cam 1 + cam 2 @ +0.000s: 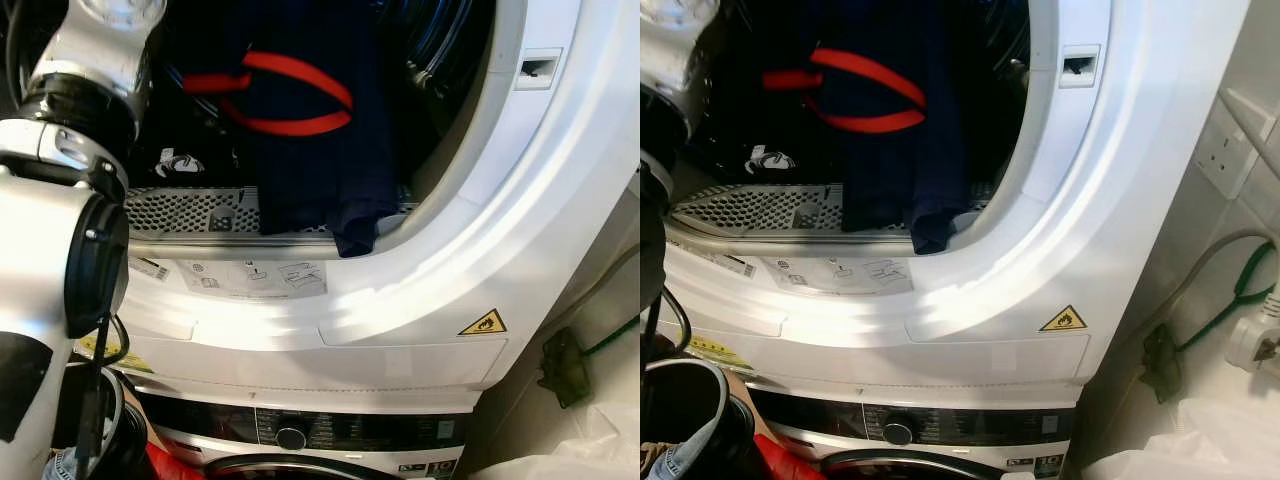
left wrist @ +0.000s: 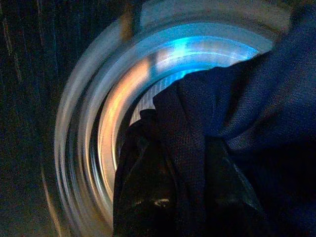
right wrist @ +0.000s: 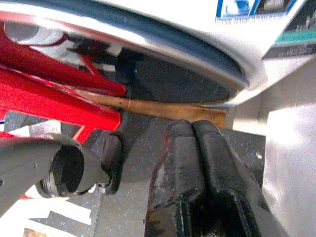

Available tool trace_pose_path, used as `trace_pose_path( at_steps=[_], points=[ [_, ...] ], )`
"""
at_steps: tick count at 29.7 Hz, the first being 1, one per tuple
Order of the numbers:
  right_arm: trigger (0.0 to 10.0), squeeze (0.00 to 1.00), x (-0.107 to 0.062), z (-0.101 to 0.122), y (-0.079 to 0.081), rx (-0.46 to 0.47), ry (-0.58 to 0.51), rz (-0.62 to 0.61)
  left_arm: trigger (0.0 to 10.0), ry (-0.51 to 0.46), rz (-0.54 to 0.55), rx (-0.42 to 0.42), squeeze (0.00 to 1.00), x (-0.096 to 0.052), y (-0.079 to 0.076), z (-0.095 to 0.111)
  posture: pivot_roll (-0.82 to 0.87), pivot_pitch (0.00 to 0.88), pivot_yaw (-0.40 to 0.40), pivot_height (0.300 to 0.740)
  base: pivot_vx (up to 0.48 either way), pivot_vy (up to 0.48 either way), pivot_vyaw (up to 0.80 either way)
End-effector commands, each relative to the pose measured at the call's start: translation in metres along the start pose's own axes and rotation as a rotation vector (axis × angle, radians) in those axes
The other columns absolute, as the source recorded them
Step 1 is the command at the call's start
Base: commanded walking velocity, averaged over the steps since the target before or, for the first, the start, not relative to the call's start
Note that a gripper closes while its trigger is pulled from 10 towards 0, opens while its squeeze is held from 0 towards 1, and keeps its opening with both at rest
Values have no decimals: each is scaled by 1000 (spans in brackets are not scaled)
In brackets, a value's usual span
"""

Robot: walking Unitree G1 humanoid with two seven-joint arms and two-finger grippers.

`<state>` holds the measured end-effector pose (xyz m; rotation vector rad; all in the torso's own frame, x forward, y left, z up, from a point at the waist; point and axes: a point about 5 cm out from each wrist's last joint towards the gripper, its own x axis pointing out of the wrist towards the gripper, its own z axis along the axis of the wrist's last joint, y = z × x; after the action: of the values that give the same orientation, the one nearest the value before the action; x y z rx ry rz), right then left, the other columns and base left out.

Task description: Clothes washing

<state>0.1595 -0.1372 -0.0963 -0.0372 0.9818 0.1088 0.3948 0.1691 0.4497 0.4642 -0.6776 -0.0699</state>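
A dark navy garment (image 1: pixel 320 150) with red loops (image 1: pixel 300 95) hangs out of the upper machine's drum, its hem draped over the white door rim (image 1: pixel 470 210). My left arm (image 1: pixel 90 80) reaches into that drum from the left. In the left wrist view my left gripper (image 2: pixel 190 163) sits inside the lit steel drum (image 2: pixel 118 98), its black fingers (image 2: pixel 148 197) shut on a fold of the navy cloth (image 2: pixel 256 98). My right gripper (image 3: pixel 192 126) hangs low by the lower machine's door (image 3: pixel 163 54), shut and holding nothing.
The upper machine stands on a washer with a control dial (image 1: pixel 291 437). A perforated lint grille (image 1: pixel 190 210) lines the drum mouth. A wall socket (image 1: pixel 1225 150), a green cable (image 1: pixel 1230 300) and a white bag (image 1: pixel 1180 460) lie to the right. A red frame (image 3: pixel 49 94) sits low.
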Motion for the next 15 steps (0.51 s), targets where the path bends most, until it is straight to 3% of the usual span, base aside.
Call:
trace_pose_path(
  at_steps=[1, 4, 7, 15],
  points=[
    [10000, 0, 0, 0, 4, 20, -4, 5, 10000, 111, 47, -59, 0, -7, 5, -21, 74, 0, 117, 740, 0, 0, 0],
    [10000, 0, 0, -1, 3, 24, -4, 3, 10000, 222, -4, -135, 0, -13, -4, -42, 69, 0, 114, 740, 0, 0, 0],
    [10000, 0, -1, -4, 1, 28, 0, -2, 10000, 285, -93, -269, 0, -21, -16, -58, 61, 0, 115, 740, 0, 0, 0],
    [10000, 0, -1, -6, 0, 38, 3, -8, 10000, 254, -304, -259, 0, -22, -32, -56, 57, 0, 121, 740, 0, 0, 0]
  ],
)
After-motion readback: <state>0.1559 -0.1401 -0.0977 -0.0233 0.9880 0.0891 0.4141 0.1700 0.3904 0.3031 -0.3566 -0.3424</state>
